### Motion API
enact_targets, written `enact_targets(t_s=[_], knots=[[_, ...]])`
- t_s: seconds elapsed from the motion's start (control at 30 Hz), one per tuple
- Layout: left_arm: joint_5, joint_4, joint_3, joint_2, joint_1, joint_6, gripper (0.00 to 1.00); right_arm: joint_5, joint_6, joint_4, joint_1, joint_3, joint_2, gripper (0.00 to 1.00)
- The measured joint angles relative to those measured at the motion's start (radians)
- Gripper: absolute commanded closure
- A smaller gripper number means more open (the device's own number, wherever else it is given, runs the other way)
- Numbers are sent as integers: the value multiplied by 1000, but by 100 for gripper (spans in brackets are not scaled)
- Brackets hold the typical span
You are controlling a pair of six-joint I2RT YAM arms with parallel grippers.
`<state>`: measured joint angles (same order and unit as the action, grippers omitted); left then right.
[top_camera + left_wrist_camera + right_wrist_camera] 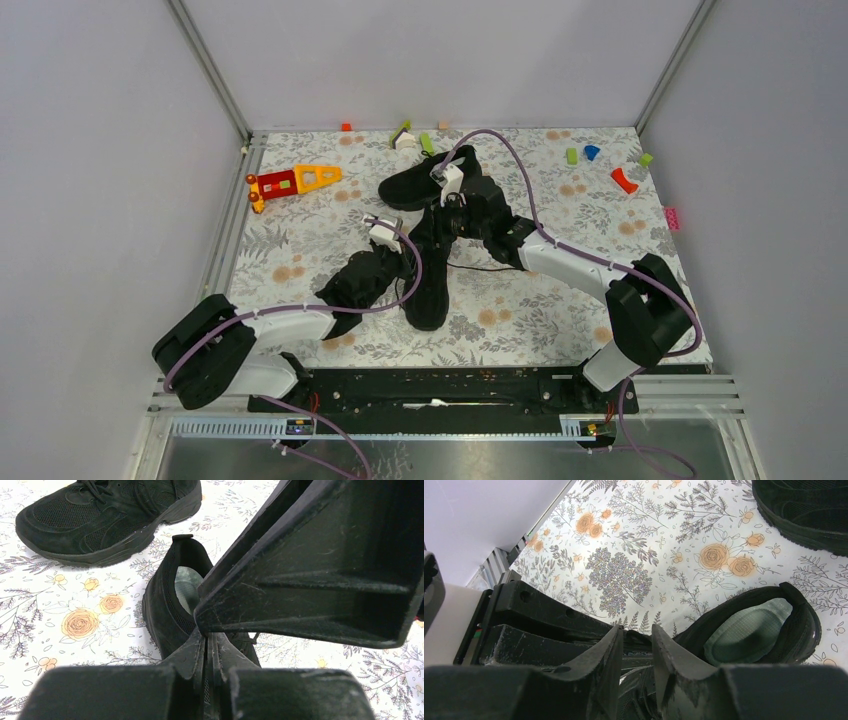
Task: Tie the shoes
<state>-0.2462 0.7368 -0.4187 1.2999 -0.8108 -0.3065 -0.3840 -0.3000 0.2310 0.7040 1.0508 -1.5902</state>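
Centrally, over the lower shoe (pixel 428 298), the left gripper (pixel 206 634) is pressed shut, hold unclear; the right gripper (pixel 638 630) stands narrowly parted, gripping nothing visible.

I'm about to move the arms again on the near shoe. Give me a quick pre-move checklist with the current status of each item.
1. Bow tied: not ok. A lace trails loose on the table beside the near shoe.
2. Shoe upright: ok. It stands on its sole and the insole faces up.
3. The left gripper shut: ok. Its fingers meet over the shoe.
4. Lace caught in it: cannot tell. Nothing shows between the fingers.
5. The right gripper open: ok. There is a gap between its fingers.
6. Arms apart: not ok. The right gripper crowds the left wrist view.
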Motion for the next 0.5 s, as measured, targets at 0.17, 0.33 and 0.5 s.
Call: enact_targets(t_s=[0.17,0.33,0.5], knots=[[3,0,0,0,0,1,100,0,-1,-1,0,0,0,93],[2,0,0,0,0,4,73,3,-8,-2,0,0,0,98],[-18,-11,1,-24,0,-3,56,25,-37,-2,0,0,0,99]])
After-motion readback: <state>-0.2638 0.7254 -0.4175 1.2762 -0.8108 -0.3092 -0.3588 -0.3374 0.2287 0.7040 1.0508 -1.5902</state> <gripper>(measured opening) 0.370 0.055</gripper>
